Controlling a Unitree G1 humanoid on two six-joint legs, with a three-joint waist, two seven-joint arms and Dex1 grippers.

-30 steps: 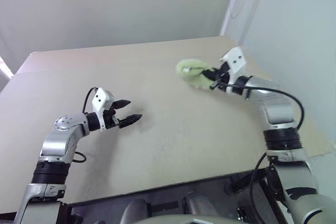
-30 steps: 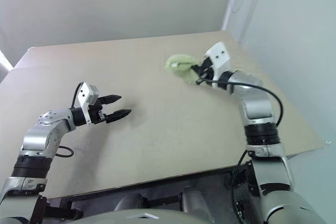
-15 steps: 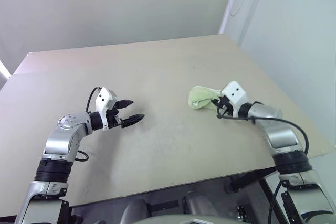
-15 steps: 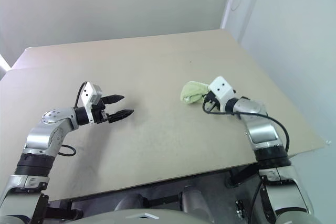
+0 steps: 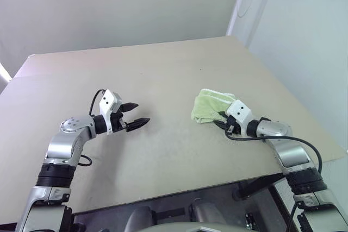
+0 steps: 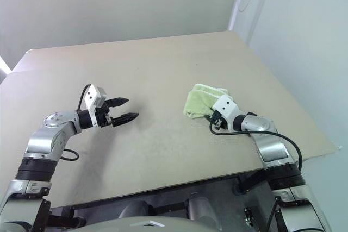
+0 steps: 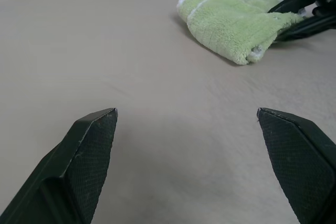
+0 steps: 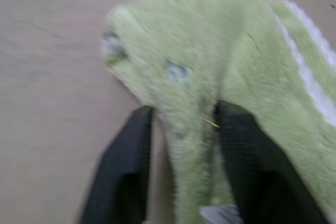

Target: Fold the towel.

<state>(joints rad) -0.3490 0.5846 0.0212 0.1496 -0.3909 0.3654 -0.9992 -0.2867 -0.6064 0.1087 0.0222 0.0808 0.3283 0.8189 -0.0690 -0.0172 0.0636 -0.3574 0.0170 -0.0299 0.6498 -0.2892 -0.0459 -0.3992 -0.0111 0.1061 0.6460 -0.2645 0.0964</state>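
Observation:
The towel (image 5: pixel 210 105), a light yellow-green terry cloth, lies bunched in a loose fold on the table (image 5: pixel 163 63), right of centre. Its white edging (image 8: pixel 307 72) and a small dark logo (image 8: pixel 176 71) show in the right wrist view. My right gripper (image 5: pixel 222 121) sits low at the towel's near right edge. It is open, with a ridge of towel between its fingers (image 8: pixel 134 150). My left gripper (image 5: pixel 140 113) hovers open over bare table well to the left of the towel (image 7: pixel 231 22), pointing toward it with nothing between its fingers.
The beige table reaches a plain wall at the back. Its right edge (image 5: pixel 304 112) runs close behind my right arm, and its front edge (image 5: pixel 179 188) lies just below both arms. Bare tabletop separates the two grippers.
My right arm came down and toward me with the towel, from raised at the far right to the tabletop. Its jaws have parted and the towel rests on the table. The left arm stayed still.

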